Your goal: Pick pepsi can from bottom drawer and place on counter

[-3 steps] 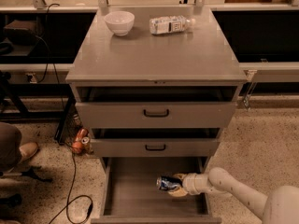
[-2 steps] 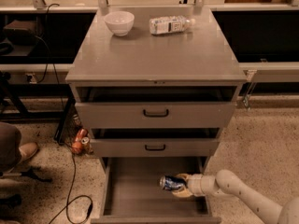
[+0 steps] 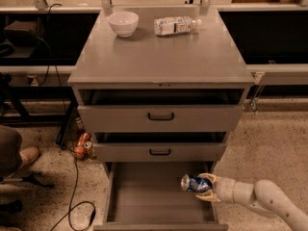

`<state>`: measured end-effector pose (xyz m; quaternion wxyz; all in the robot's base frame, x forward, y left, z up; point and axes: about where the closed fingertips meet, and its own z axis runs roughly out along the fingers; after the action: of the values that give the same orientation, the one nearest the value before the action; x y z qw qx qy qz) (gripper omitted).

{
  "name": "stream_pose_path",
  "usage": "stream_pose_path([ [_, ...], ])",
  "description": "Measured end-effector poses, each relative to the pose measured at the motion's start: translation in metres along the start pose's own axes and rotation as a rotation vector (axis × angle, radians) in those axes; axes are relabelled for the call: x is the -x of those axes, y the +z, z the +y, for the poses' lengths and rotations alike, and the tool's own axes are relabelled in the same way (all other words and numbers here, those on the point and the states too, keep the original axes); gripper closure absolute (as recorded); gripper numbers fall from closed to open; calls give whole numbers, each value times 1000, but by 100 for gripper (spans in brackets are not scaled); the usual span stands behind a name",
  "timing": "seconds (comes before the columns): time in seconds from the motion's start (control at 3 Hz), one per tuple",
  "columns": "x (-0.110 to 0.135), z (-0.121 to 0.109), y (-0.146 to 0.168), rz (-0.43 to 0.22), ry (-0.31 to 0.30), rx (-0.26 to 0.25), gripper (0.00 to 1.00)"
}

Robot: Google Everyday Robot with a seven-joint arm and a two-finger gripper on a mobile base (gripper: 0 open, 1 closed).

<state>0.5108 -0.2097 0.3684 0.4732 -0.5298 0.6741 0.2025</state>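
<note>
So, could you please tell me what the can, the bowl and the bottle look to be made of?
Pepsi can: likely aluminium, glossy blue print, silver end; the tool clasps it over the bottom drawer. Bowl: probably glazed ceramic, smooth white. Bottle: clear plastic, see-through.

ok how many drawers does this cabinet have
3: the top drawer just under the counter, the middle drawer below it, and the bottom drawer pulled furthest out, where the gripper is shut on the pepsi can. None seems hidden.
</note>
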Motion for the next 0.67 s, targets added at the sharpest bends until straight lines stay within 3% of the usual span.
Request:
stream_pose_path([
  [0.33, 59, -16, -45, 11, -130, -65, 100],
  [0.67, 59, -16, -44, 10, -129, -64, 100],
])
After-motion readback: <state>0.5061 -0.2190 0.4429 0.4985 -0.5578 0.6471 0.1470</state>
